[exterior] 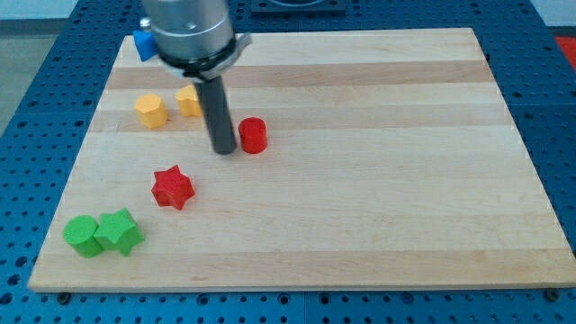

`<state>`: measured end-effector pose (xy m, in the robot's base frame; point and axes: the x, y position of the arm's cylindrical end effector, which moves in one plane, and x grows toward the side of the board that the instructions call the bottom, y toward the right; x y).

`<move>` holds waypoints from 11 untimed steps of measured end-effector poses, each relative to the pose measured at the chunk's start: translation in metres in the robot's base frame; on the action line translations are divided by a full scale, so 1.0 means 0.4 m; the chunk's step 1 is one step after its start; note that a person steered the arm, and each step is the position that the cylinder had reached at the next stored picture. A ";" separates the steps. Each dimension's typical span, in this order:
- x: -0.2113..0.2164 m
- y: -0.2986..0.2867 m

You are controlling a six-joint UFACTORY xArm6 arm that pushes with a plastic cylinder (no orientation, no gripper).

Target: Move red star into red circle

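The red star [172, 187] lies on the wooden board [360, 180] at the view's lower left. The red circle [253, 135], a short cylinder, stands up and to the right of it. My tip [224, 150] rests on the board just left of the red circle, close to it, and above and right of the red star. I cannot tell if the tip touches the circle.
A yellow hexagon block [151, 111] and a second yellow block [190, 101], partly hidden by the rod, sit left of the tip. A blue block [144, 45] is at the top left edge. A green circle [83, 236] and a green star [120, 231] lie at the bottom left.
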<state>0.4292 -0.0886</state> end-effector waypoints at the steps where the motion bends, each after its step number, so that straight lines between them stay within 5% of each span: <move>1: -0.019 0.077; 2: -0.019 0.080; 5: 0.131 -0.375; 9: 0.196 -0.293; 11: 0.206 -0.112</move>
<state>0.5115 -0.1333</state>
